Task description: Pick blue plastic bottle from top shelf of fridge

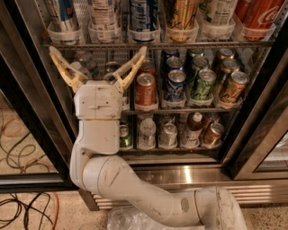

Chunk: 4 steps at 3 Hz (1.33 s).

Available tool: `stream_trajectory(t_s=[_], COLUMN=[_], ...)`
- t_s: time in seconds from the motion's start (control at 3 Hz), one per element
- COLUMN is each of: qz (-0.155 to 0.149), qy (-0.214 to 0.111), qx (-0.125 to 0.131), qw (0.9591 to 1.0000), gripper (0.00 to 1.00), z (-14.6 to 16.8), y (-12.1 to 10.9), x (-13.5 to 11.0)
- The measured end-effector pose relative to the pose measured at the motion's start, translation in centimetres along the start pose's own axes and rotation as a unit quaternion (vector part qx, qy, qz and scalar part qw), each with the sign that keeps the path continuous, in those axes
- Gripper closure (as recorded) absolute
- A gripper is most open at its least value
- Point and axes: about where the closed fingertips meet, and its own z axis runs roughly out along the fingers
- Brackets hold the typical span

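The blue plastic bottle [104, 13] stands in a clear cup holder on the top shelf [180, 44] of the fridge [189, 173], second from the left, its pale label covered in small dark print. My gripper [99, 50] is just below and in front of it, open wide. The yellow fingertips [56, 52] reach up to the level of the shelf's wire rack, one on each side of the bottle's holder. Nothing is between the fingers. My white arm rises from the bottom of the view and hides part of the lower racks.
Neighbouring bottles flank it: a blue-and-white patterned bottle [60, 13] on the left, a dark blue-labelled bottle [144, 13] on the right. Cans [146, 90] fill the lower racks. Black door frames [31, 103] stand on both sides. Cables [22, 148] lie on the floor at left.
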Motion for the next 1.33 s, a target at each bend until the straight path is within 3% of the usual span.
stream_trajectory(t_s=[0.67,1.33], qz=[0.004,0.013], qy=[0.006,-0.003], qx=[-0.005,-0.060], qw=[1.0000,0.9981], gripper=[0.00,0.00], z=[-0.4,-2.5], y=[-0.8,-6.2], x=[-0.1,-2.1])
